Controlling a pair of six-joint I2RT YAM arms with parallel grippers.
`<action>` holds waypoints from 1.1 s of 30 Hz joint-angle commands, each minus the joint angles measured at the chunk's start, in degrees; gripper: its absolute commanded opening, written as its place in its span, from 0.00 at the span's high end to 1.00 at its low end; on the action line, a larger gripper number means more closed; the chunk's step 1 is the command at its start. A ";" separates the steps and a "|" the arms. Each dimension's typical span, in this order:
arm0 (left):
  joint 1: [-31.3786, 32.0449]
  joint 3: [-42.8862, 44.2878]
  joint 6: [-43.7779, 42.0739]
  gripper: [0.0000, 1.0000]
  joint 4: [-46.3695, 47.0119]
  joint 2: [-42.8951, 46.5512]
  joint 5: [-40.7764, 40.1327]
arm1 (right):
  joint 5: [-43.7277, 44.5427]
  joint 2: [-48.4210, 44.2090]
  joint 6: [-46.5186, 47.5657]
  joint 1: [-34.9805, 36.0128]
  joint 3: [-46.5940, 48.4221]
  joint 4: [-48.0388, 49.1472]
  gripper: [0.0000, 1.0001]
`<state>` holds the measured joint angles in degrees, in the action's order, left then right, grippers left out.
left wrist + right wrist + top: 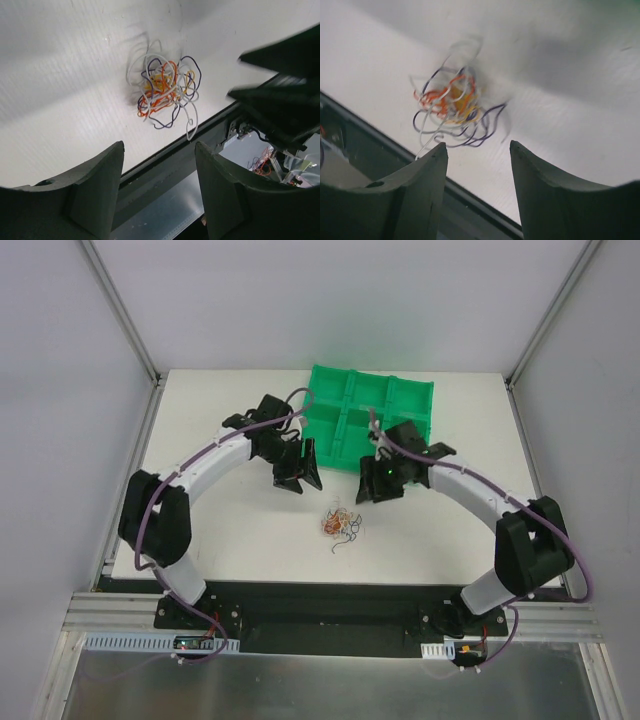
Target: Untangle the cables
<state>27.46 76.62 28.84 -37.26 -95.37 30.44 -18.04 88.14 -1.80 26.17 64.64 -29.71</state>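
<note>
The cables (340, 524) lie as one small tangled knot of red, orange, white and dark wires on the white table, near its front middle. The knot also shows in the left wrist view (165, 90) and, blurred, in the right wrist view (451, 107). My left gripper (298, 472) hovers above and to the left of the knot, open and empty. My right gripper (378, 483) hovers above and to the right of it, open and empty. In both wrist views the fingers (97, 187) (427, 182) stand wide apart with nothing between them.
A green tray (395, 392) with several compartments stands at the back of the table, behind both grippers. The table's front edge and a black base rail (330, 598) lie just in front of the knot. Grey walls enclose the sides.
</note>
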 commanded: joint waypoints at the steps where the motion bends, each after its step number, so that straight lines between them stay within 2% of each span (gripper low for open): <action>1: 1.10 0.99 -0.81 0.43 4.47 -4.63 4.01 | -7.45 -2.97 -0.13 7.74 -5.83 6.76 0.44; 9: 3.82 3.80 -3.08 0.46 7.72 -11.84 6.21 | -6.48 -1.83 1.45 9.42 -5.84 6.51 0.46; 12: 5.23 4.77 -3.88 0.47 9.65 -15.18 11.03 | -6.04 -2.70 1.19 9.42 -5.93 6.07 0.47; 17: 6.64 2.57 -3.26 0.58 10.80 -15.99 10.88 | -5.16 -5.87 1.28 8.81 -7.07 5.81 0.47; 26: 7.25 0.81 -4.05 1.00 10.80 -10.98 9.12 | -5.15 -3.77 -1.10 7.22 -6.55 3.96 0.43; 33: 7.25 2.39 -4.49 1.00 10.01 -4.13 8.68 | -10.17 -2.97 -3.03 7.57 -6.90 12.12 0.39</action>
<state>34.20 77.30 26.06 -26.92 -106.26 38.68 -24.99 85.45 -3.07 33.45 57.52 -23.77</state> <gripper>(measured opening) 0.007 0.604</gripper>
